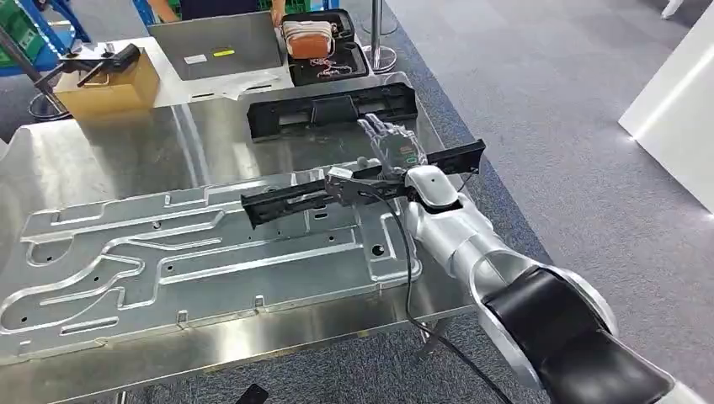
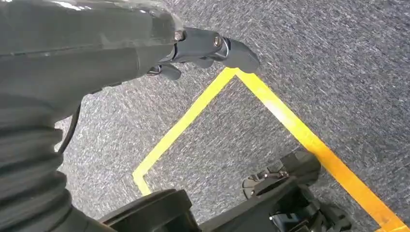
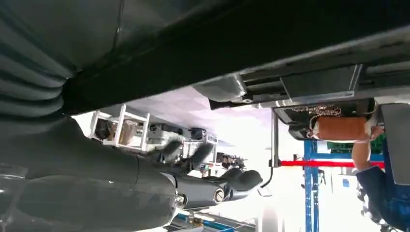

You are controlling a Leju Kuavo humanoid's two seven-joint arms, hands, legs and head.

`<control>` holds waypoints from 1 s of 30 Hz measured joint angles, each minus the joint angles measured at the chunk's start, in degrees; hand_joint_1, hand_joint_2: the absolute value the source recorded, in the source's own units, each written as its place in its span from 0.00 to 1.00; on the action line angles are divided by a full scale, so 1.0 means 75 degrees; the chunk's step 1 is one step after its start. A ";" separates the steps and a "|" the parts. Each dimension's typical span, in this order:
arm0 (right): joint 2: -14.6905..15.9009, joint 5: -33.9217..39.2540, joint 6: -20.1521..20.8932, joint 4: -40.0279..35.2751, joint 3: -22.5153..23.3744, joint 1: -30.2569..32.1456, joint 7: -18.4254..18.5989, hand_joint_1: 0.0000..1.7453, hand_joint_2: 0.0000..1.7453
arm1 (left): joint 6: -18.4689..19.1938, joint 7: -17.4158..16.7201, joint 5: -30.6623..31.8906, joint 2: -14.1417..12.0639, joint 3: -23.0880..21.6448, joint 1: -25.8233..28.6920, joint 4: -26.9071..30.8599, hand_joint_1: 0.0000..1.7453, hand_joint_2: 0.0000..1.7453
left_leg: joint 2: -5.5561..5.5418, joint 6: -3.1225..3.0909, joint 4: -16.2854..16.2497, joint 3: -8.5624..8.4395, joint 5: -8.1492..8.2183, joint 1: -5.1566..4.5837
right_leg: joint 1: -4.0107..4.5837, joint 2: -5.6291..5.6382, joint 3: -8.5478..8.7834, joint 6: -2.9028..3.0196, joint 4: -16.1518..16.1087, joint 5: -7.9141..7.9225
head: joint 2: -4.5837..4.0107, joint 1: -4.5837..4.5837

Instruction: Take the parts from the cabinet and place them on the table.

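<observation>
Holding a long black part point(image 1: 362, 187) over the near right of the table point(image 1: 109, 160), right hand point(image 1: 396, 151) over its middle, fingers reaching past the far edge and slightly spread; how firmly it grips, cannot tell from the head view. Shows as a dark band across the top of the right wrist view, thumb and fingers point(image 3: 232, 181) standing apart below it. Looks like stiff moulded plastic, probably light for its length, long enough to tip if taken off-centre; best taken near the middle, as now. Probably slick and hard-edged, likely to slide on metal rather than stick.

Hangs above a large stamped plate point(image 1: 168, 252) lying flat on the table, ribbed and grooved, so an uneven seat for a long bar. Second black part point(image 1: 333, 109) lying further back on bare steel, well apart from the held one. Beyond that a grey laptop point(image 1: 215, 46), an open black case point(image 1: 328, 46), a cardboard box point(image 1: 109, 84) at far left. Grey carpet to the right.

Left hand point(image 2: 203, 48) hanging over carpet with yellow tape lines point(image 2: 270, 106), holding nothing, fingers loosely curled.
</observation>
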State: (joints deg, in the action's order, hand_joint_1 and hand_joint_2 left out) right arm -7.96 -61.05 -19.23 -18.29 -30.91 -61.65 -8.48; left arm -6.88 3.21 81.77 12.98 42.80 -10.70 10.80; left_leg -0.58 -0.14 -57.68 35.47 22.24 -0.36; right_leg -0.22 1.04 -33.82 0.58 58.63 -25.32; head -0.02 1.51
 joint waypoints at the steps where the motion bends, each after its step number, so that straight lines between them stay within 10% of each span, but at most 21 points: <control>1: 0.0000 -0.0032 0.0000 0.0000 0.0012 0.0009 -0.0009 0.00 0.00 | -0.0006 0.0000 -0.0006 0.0000 0.0000 0.0000 0.0000 0.00 0.00 | 0.0000 0.0000 0.0000 0.0001 0.0000 0.0000 | 0.0000 0.0000 -0.0002 0.0000 0.0000 0.0000 | 0.0000 0.0000; 16: -0.0009 -0.0697 0.0222 -0.0332 0.0114 -0.0123 -0.0076 0.00 0.00 | -0.0099 0.0371 0.0088 0.0021 -0.0012 0.0014 0.0000 0.00 0.00 | -0.0007 -0.0012 -0.0010 0.0100 -0.0016 -0.0001 | -0.0008 -0.0014 -0.0087 -0.0010 0.0004 0.0008 | 0.0000 0.0000; 30: -0.0379 -0.1049 0.1956 -0.1865 0.0079 -0.1358 0.0321 0.00 0.00 | -0.0111 0.0487 -0.0242 0.0230 -0.0175 0.0037 0.0012 0.00 0.00 | -0.0013 -0.0018 -0.0010 0.0159 -0.0018 -0.0005 | -0.0016 -0.0016 -0.0143 -0.0023 0.0005 0.0009 | 0.0000 0.0000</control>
State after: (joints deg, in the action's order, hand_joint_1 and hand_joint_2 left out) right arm -10.80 -68.91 -4.57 -32.29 -30.32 -71.83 -6.08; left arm -7.72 6.86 79.95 14.71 41.48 -10.43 10.88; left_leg -0.67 -0.28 -57.75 36.66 22.10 -0.39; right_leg -0.34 0.92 -34.89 0.40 58.66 -25.25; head -0.02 1.51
